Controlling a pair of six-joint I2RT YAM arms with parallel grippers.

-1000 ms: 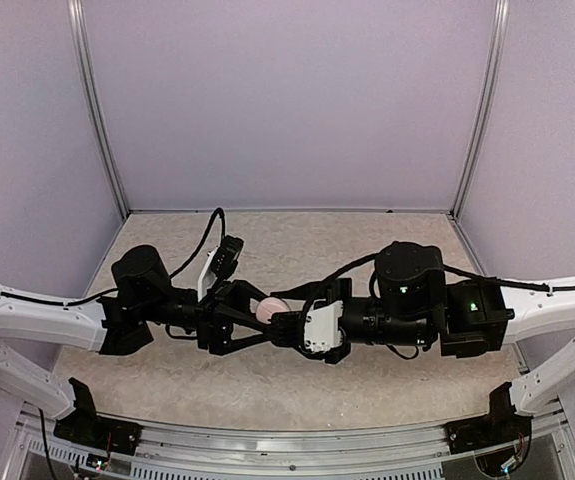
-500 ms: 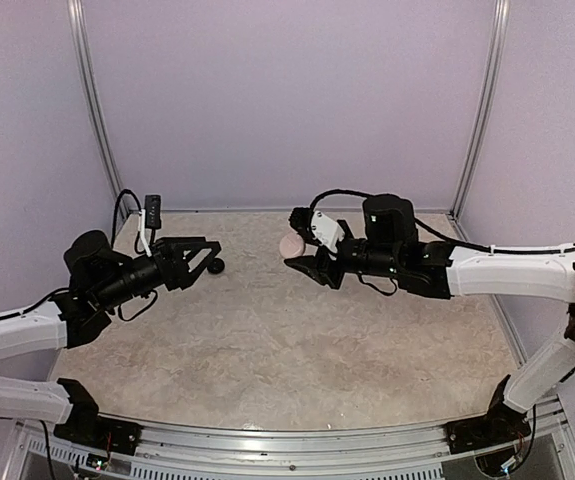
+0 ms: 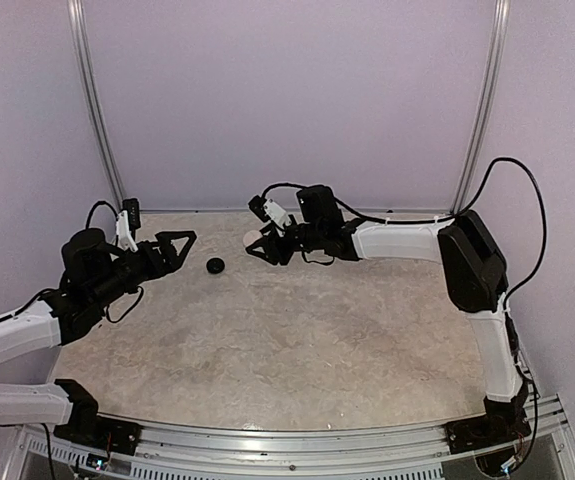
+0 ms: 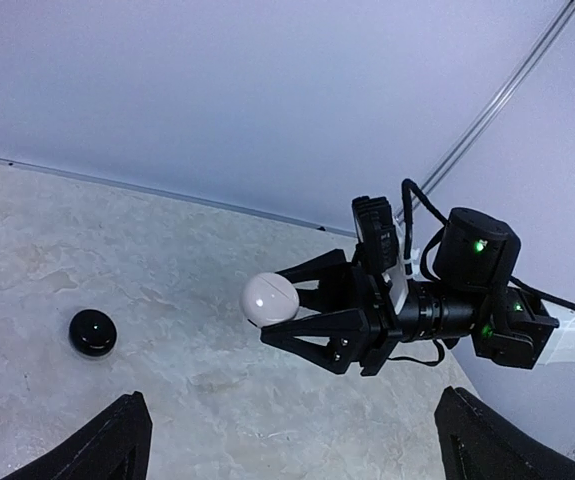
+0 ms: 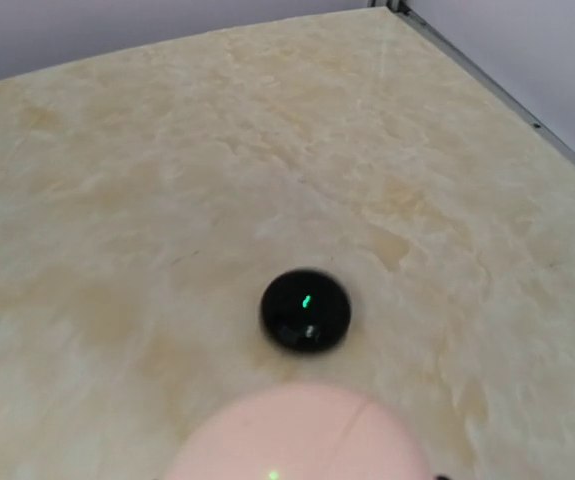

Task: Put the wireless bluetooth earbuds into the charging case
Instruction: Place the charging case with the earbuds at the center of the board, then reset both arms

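Left tool (image 3: 183,248) was spread wide with nothing in it, just left of the black round case (image 3: 214,265) parked on the desk (image 3: 297,330). The pale round case (image 4: 270,298) was pinched in the right tool (image 3: 258,243). No earbuds could be spotted, so it was probably near the end. Next, the pale case would need setting down and releasing.
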